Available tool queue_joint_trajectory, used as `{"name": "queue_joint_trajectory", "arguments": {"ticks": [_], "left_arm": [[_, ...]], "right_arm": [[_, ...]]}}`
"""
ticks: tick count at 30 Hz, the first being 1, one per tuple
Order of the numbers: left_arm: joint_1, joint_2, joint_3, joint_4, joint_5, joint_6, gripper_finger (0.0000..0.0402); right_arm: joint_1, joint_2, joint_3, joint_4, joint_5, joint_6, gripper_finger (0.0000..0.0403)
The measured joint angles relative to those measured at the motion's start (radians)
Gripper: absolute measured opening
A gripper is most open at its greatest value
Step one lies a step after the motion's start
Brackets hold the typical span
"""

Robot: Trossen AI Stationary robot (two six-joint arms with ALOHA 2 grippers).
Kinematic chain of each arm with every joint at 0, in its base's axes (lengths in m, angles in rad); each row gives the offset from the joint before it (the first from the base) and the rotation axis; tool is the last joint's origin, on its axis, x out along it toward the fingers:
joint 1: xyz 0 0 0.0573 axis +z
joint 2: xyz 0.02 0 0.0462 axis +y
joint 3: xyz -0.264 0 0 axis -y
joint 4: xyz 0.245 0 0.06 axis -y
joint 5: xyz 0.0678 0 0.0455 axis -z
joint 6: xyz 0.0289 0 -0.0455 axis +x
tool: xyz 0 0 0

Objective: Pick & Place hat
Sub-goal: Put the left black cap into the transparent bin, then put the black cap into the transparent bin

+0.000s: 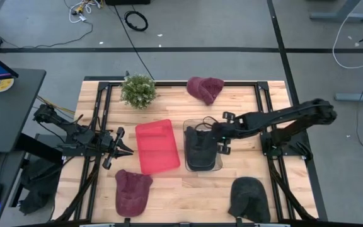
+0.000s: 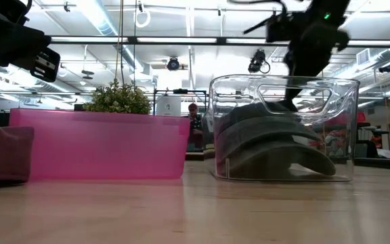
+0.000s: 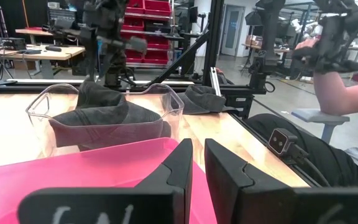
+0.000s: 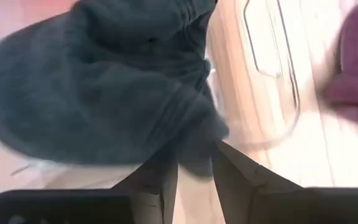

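While the left gripper (image 1: 126,149) waits beside the pink tray (image 1: 155,146) with jaws nearly together, the right gripper (image 1: 212,133) moves just above the dark hat (image 1: 200,150), which lies inside the clear bin (image 1: 219,162).

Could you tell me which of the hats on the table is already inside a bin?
The dark grey hat in the clear bin, under the right gripper. The other grey hat and both maroon hats lie on bare table.
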Motion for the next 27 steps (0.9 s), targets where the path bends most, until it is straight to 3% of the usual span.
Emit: {"name": "queue_joint_trajectory", "arguments": {"ticks": [10, 16, 23, 27], "left_arm": [[0.000, 0.000, 0.000, 0.000, 0.000, 0.000, 0.0044], [0.000, 0.000, 0.000, 0.000, 0.000, 0.000, 0.0044], [0.000, 0.000, 0.000, 0.000, 0.000, 0.000, 0.0044], [0.000, 0.000, 0.000, 0.000, 0.000, 0.000, 0.0044]], "right_arm": [[0.112, -0.093, 0.000, 0.043, 0.037, 0.052, 0.0100], [0.153, -0.086, 0.000, 0.011, -0.109, 0.102, 0.0100], [0.284, -0.086, 0.000, 0.001, -0.128, 0.155, 0.0100], [0.388, -0.086, 0.000, -0.015, -0.169, 0.280, 0.0100]]}}
